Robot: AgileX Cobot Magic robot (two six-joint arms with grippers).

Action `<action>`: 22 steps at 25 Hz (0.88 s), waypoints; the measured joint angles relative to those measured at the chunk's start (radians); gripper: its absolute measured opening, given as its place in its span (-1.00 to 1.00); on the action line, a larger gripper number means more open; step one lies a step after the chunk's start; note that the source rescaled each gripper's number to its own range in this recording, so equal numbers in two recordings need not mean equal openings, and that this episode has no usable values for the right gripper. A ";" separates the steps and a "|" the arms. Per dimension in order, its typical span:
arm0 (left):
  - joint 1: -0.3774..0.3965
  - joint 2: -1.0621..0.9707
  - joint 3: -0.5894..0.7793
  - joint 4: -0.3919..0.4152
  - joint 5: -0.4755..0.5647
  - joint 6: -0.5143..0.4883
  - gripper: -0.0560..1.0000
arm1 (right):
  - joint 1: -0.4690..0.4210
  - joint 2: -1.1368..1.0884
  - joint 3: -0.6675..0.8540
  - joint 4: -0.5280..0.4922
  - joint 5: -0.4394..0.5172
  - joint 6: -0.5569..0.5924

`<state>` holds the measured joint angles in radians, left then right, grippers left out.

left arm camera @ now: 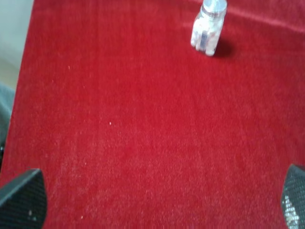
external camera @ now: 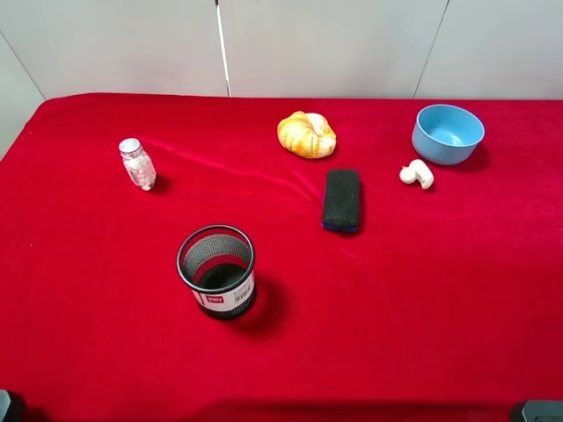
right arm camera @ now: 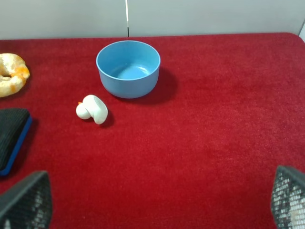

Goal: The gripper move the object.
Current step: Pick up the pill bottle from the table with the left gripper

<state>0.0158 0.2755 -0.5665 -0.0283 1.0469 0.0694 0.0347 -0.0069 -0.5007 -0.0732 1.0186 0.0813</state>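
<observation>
Reading the red cloth (external camera: 422, 299) as a clock with 12 at the far wall: the pill bottle (external camera: 137, 164) is standing out at 10, silver cap on, white pills filling it. The black mesh cup (external camera: 216, 271) is sitting at 7, showing only its dark bottom. The blue bowl (external camera: 448, 134) is sitting at 2, showing just its bare blue inside, with a small white curved piece (external camera: 417, 174) lying just beside it. The left gripper (left arm camera: 157, 198) is hanging well short of the bottle, fingers spread wide, gripping nothing. The right gripper (right arm camera: 157, 198) is doing the same, facing the bowl.
</observation>
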 joint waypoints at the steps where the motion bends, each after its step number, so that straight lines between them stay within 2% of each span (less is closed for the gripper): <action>1: 0.000 0.028 -0.011 0.000 -0.001 0.005 0.96 | 0.000 0.000 0.000 0.000 0.000 0.000; 10: 0.000 0.309 -0.120 -0.027 -0.053 0.070 0.96 | 0.000 0.000 0.000 0.000 0.000 0.000; 22: 0.000 0.660 -0.305 -0.050 -0.058 0.179 0.96 | 0.000 0.000 0.000 0.000 0.000 0.000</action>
<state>0.0158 0.9352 -0.8716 -0.0786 0.9890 0.2483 0.0347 -0.0069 -0.5007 -0.0732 1.0186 0.0813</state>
